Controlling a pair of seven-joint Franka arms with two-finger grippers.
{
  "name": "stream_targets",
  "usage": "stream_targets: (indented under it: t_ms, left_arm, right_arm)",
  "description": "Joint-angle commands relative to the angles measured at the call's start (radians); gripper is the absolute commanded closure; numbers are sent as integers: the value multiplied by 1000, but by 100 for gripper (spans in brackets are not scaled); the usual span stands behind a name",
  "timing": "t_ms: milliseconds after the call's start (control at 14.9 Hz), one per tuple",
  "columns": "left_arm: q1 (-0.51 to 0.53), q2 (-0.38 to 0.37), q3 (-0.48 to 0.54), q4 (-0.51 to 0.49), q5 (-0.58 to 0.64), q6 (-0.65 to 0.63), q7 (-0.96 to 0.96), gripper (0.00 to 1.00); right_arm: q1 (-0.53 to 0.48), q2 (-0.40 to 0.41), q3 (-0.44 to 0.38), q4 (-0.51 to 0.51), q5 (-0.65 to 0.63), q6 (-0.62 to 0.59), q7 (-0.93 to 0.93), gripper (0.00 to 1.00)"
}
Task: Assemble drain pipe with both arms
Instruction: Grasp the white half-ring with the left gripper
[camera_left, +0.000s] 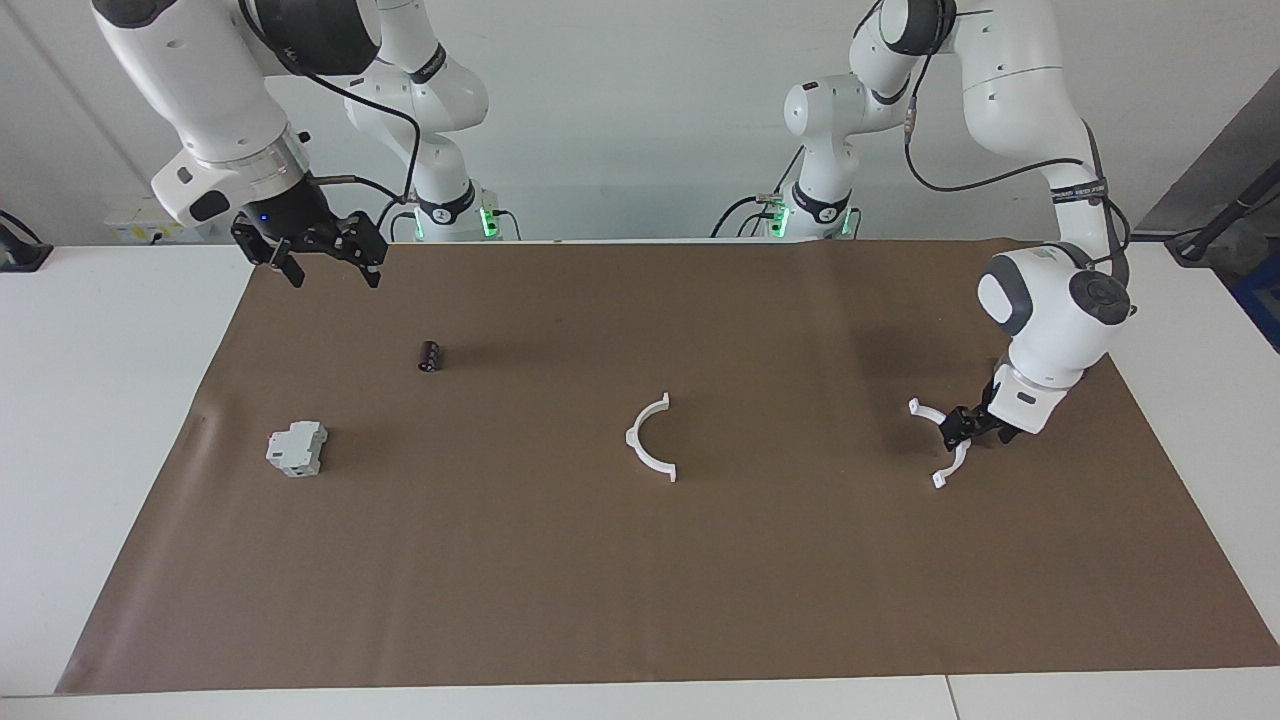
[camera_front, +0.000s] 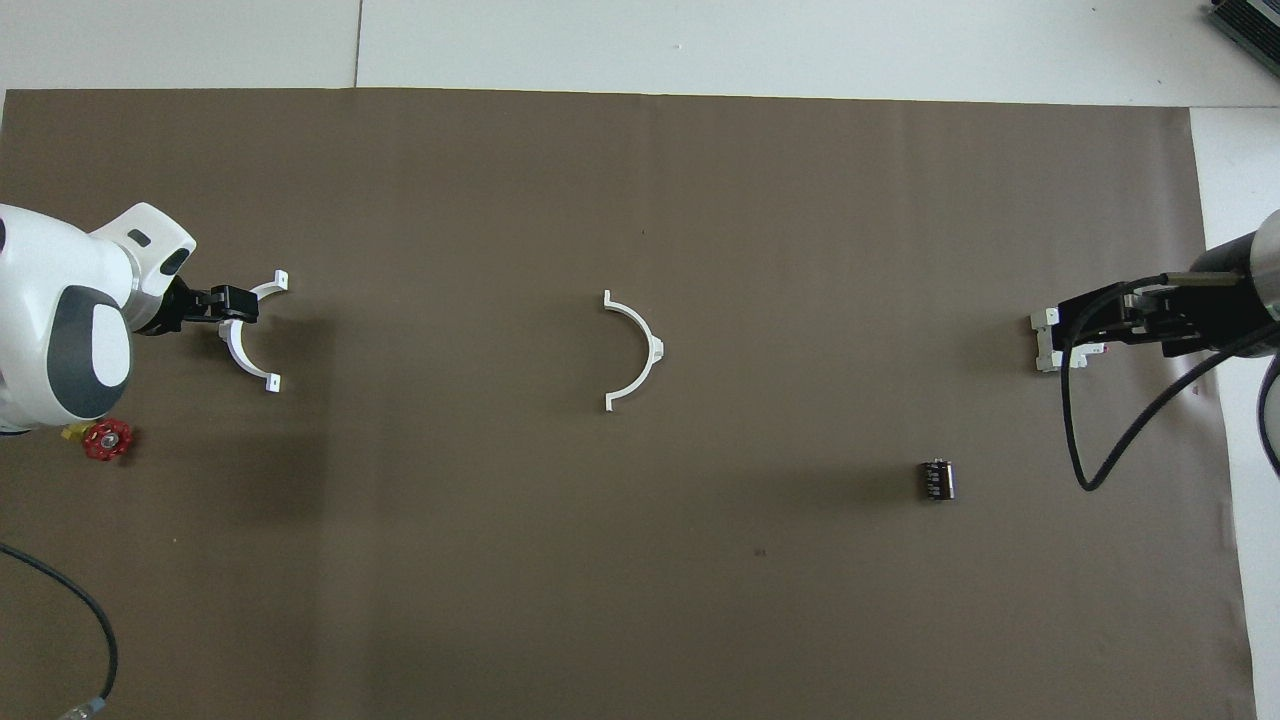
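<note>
Straddling the thin white plastic half-ring at the left arm's end of the brown mat, my left gripper stands spread — I fear clipping it askew. Its twin half lies mid-mat; the right gripper waits aloft, spread.

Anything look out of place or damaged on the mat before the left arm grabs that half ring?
Nothing stands out. Both white half rings lie flat and whole, well apart. The left gripper is down at the one toward its end, fingers open. The right gripper hangs open, high over its end of the mat.
</note>
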Motion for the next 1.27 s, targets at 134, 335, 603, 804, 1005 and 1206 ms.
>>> stream_targets:
  t_ms: [134,335,603,804,1005,1206]
  left_arm:
    - [-7,-32,3,-39,11,22,-41,0]
    - [-7,-26,3,-41,11,28,-39,0]
    - [-9,-21,3,-42,25,31,-38,3]
    - [-9,-19,3,-44,25,33,-38,7]
    - [-10,-21,3,-59,31,53,-38,18]
    - [-10,-24,3,-59,46,53,-38,44]
  right_arm:
    - [-18,-5,-1,-8,2,2,6,0]
    - [-15,-5,0,-8,2,2,4,0]
    - [-16,-7,-1,-8,2,2,4,0]
    - [-16,-7,-1,-8,2,2,4,0]
    - [-16,-5,-1,-8,2,2,4,0]
    - [-16,-5,-1,-8,2,2,4,0]
